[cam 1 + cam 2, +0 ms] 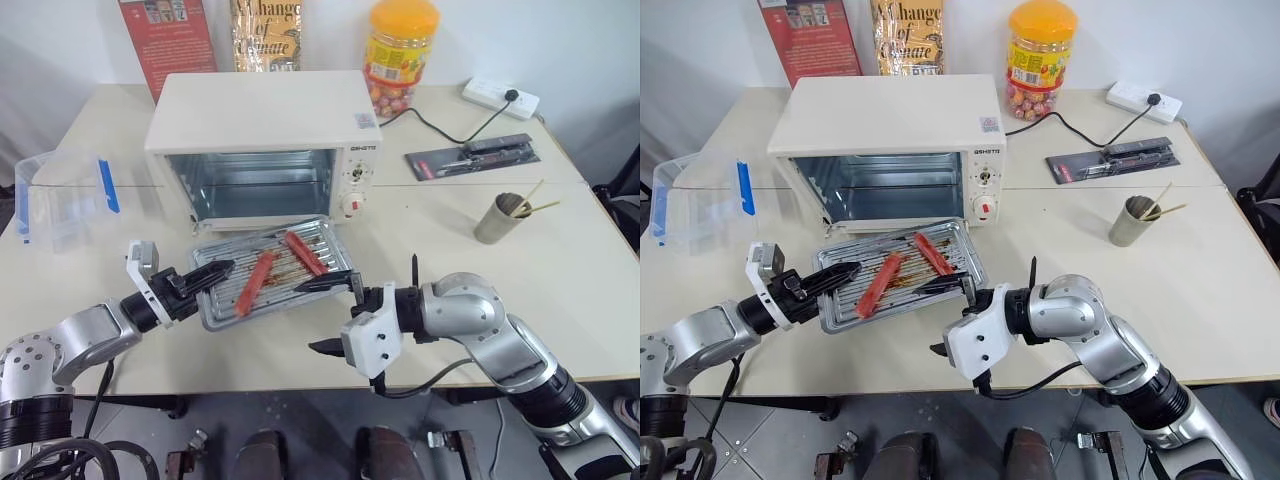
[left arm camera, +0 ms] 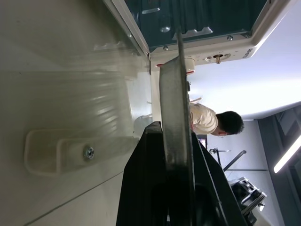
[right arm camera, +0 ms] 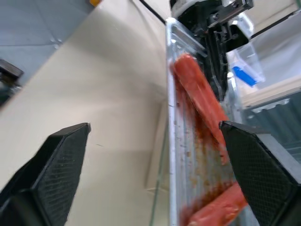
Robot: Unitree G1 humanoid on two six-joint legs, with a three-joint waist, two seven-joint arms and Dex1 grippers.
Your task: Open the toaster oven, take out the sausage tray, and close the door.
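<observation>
Thin metal tray [image 1: 275, 270] with two red sausages [image 1: 258, 281], out of the oven [image 1: 262, 145] now and just in front of its open mouth. Sits over the open glass door [image 3: 157, 188], which lies flat on the worktop [image 1: 480, 290] under it. Looks light and stiff, so one grip on a rim should carry it. Looks greasy on the ribbed bottom, so slippery there. Better to pinch a bare rim than the oily middle. Sausages loose and round, so likely to roll if the tray tips. Best kept level. Maybe still hot, though no way to tell.

Left hand [image 1: 205, 275] clamped tight on the tray's short rim, on the side far from the oven's knobs. Seen from that wrist, black fingers [image 2: 155, 179] pressed on both faces of the thin metal edge. Good spot, but a one-sided hold, so the far end may sag.

Right hand [image 1: 335, 315] spread wide apart, holding nothing, at the tray's other short end, just in front of the oven. One finger [image 3: 263, 160] over the tray by the sausages, the other out over the bare worktop.

Door not yet shut. Tray in the way, so needs a place beside the oven first. White bar handle of the door hard, easy to push up.
</observation>
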